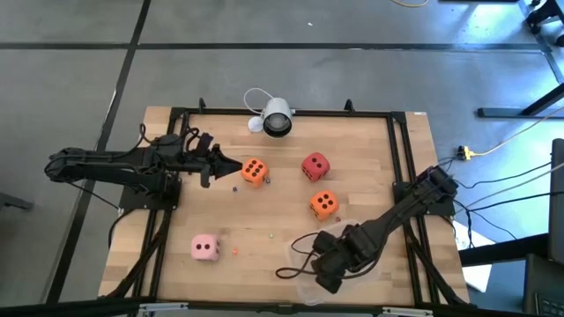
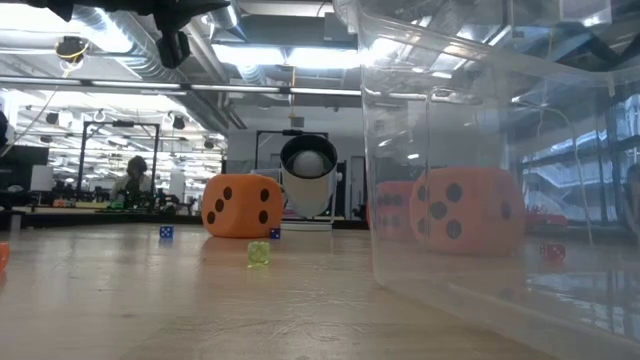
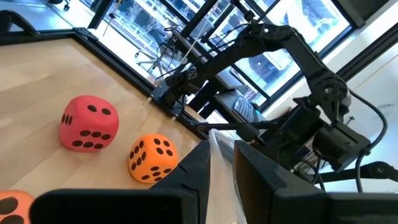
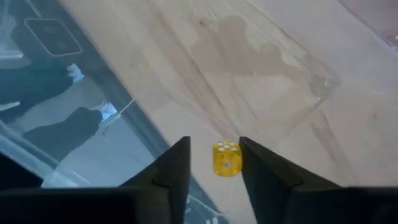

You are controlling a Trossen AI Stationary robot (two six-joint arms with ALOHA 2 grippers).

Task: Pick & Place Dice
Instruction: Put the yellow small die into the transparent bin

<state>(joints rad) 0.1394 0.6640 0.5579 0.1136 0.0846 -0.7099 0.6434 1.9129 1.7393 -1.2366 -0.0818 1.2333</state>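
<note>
Over the clear tub [image 1: 339,273] at the table's front right corner, the right gripper [image 4: 214,163] opens, letting go of a small yellow die [image 4: 226,159]; close the fingers only once it's inside. Left gripper [image 1: 231,165], fingers nearly together, waits beside an orange die [image 1: 255,172].

Bench [image 1: 370,167]: pale wood planks, matt, smooth, visible grain. Big dice look like soft matt foam with dark pips: two orange [image 1: 254,172] [image 1: 323,204], red die [image 1: 315,166], pink die [image 1: 205,248]. Tub [image 2: 500,180] at right: clear glossy plastic, reflective walls. Small yellow die [image 4: 227,159] between right hand [image 4: 214,163] fingers: translucent glossy plastic. Both arms: dark matt plastic or metal, left hand [image 3: 221,171] included.
</note>
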